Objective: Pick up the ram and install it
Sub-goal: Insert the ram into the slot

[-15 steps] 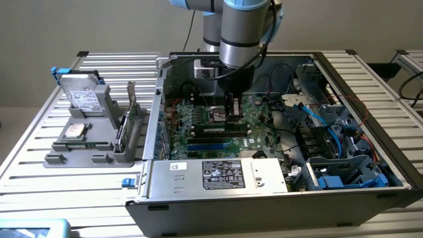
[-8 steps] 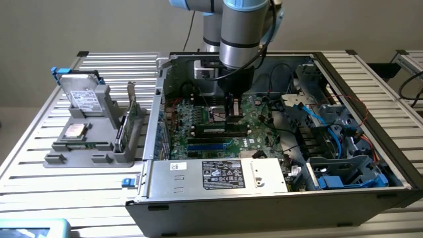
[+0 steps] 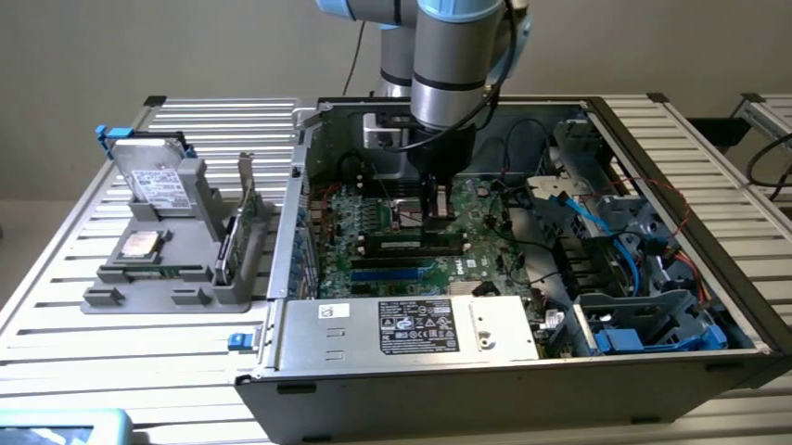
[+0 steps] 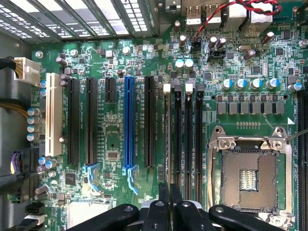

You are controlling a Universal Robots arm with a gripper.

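Observation:
The ram is a thin green stick with dark chips. It stands on edge in a memory slot on the motherboard, inside the open computer case. In the wrist view I see the ram edge-on, in the slot nearest the expansion slots. My gripper comes straight down onto the stick's top edge. Its two dark fingers sit close together on either side of that edge, with my gripper shut on the ram.
Beside the ram are three bare black memory slots and the open CPU socket. The power supply fills the case's near side, and cables and drive cages crowd the exterior view's right. A grey fixture with a green expansion card stands outside on the exterior view's left.

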